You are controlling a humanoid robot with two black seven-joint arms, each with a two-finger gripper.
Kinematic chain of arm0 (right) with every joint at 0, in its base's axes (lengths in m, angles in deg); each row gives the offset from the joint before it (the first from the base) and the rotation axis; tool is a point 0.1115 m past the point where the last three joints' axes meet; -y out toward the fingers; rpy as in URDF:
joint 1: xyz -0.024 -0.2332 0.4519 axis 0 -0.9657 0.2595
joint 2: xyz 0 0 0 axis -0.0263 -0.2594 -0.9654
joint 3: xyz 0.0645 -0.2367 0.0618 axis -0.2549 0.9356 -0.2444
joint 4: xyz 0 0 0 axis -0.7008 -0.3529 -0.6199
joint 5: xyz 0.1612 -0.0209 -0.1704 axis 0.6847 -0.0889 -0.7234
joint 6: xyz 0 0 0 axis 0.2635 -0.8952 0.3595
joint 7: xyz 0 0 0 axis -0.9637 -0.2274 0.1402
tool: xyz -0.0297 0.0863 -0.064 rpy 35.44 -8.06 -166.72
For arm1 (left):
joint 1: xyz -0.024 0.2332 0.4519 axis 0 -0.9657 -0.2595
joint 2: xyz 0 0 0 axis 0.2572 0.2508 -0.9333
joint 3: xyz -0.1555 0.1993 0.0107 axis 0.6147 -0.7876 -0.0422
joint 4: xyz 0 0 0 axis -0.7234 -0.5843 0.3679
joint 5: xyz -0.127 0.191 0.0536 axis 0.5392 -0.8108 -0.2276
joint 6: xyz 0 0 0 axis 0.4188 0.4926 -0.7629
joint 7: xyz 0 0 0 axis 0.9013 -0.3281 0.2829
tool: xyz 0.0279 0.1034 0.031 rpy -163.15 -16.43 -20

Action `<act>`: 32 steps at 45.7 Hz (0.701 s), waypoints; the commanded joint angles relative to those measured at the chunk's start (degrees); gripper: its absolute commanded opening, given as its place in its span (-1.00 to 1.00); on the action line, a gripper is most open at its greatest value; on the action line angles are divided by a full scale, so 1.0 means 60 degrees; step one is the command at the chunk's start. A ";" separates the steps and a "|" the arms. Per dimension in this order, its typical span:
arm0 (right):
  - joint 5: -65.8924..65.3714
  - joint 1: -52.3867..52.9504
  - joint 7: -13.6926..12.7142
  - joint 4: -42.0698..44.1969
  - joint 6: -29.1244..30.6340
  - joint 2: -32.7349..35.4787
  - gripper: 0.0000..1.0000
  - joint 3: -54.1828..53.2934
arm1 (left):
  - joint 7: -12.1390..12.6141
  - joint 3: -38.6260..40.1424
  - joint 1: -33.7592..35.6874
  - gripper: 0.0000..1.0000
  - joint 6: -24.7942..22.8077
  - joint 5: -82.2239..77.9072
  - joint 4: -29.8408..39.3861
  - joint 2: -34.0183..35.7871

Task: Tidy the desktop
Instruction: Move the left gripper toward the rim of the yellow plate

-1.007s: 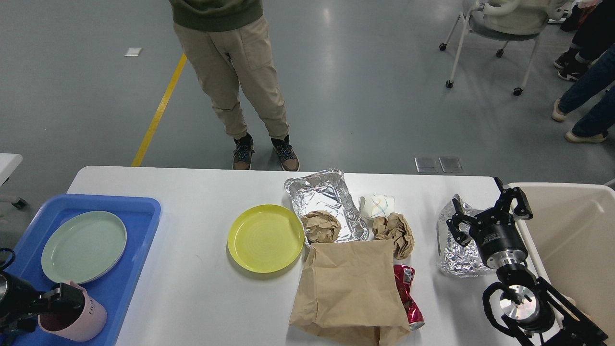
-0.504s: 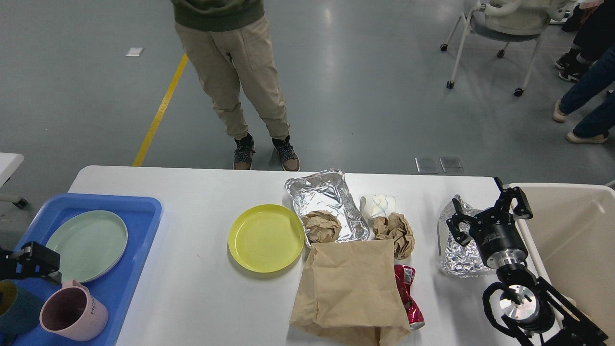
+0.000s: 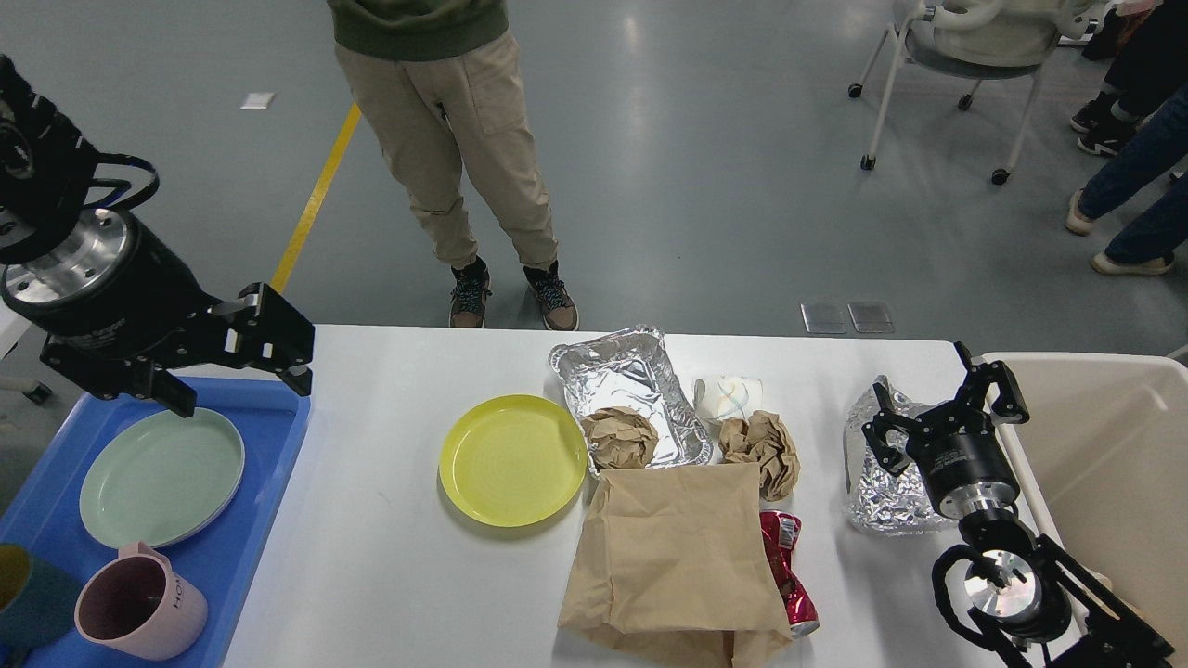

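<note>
The white desktop [image 3: 390,557] fills the lower view, with a blue tray [image 3: 269,436] at its left end and a beige bin [image 3: 1104,445] at its right. The left gripper [image 3: 237,371] hangs over the tray's far edge, fingers spread and empty. The right gripper [image 3: 942,408] is spread too, poised above crumpled foil [image 3: 877,501], holding nothing.

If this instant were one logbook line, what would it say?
left tool: open, above blue tray | right tool: open, over crumpled foil | yellow plate: on desktop
</note>
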 commanded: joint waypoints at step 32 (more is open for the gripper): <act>0.0000 0.0000 0.0000 0.0001 0.0000 0.0000 1.00 0.0011 | -0.0008 0.0664 0.0055 0.92 0.0471 0.0652 0.0341 -0.1386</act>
